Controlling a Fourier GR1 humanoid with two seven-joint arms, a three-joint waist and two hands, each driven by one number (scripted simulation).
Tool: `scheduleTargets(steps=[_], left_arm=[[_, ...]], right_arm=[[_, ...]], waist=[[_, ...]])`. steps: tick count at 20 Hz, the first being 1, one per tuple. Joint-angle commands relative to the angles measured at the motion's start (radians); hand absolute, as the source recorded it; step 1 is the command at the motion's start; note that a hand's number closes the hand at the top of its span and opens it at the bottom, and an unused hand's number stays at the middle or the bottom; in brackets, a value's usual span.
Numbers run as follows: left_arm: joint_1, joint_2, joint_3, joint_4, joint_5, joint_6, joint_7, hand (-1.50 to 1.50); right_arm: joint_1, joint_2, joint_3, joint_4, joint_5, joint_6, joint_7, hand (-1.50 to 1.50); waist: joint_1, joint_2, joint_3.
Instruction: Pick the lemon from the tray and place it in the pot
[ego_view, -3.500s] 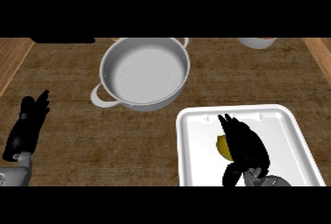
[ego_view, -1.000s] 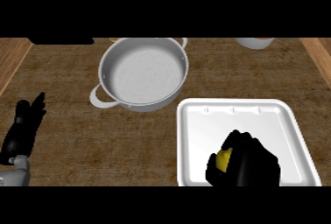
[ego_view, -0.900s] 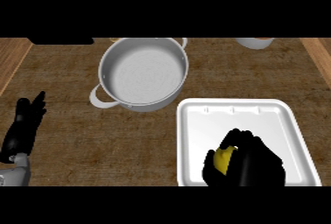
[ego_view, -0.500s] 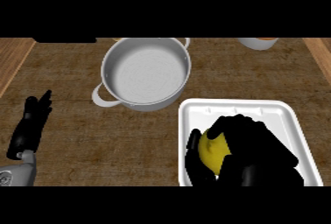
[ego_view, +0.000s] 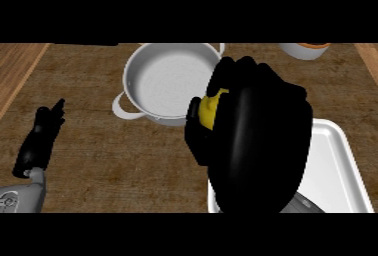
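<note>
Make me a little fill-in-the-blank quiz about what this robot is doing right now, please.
1. The right hand is curled round a yellow ____.
2. That hand is at the rim of the white ____, which has nothing inside.
3. The white tray lies to the ____ of the pot.
4. The left hand holds ____.

Missing words: lemon; pot; right; nothing

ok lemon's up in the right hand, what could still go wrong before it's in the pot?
1. The right hand holds the lemon at the pot's near rim, not over its middle; released here, it might hit the rim and roll onto the counter.
2. Only a sliver of lemon shows between the fingers, so how it sits in the hand cannot be checked.
3. The raised hand hides part of the pot.
</note>
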Motion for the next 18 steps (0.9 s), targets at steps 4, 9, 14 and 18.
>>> scheduleTargets(steps=[4,9,14,18], left_arm=[[-0.053,-0.009,-0.017,0.032,-0.015,-0.001,0.011,0.0],[-0.016,-0.006,0.002,0.009,0.013,-0.017,-0.015,0.0],[-0.042,-0.011,-0.003,0.026,-0.01,0.004,-0.004,0.0],[-0.038,-0.004,-0.002,0.038,0.001,-0.019,-0.025,0.0]], right_arm=[[-0.253,0.012,-0.168,0.315,-0.203,-0.038,0.189,1.5],[-0.356,0.012,-0.208,0.512,-0.325,-0.122,0.199,1.5],[-0.369,0.012,-0.237,0.72,-0.431,-0.254,0.129,1.5],[-0.367,0.012,-0.274,0.823,-0.519,-0.366,0.133,1.5]], waist=[[0.025,0.012,-0.001],[0.03,0.007,0.0],[0.021,0.011,0.002],[0.037,0.015,0.001]])
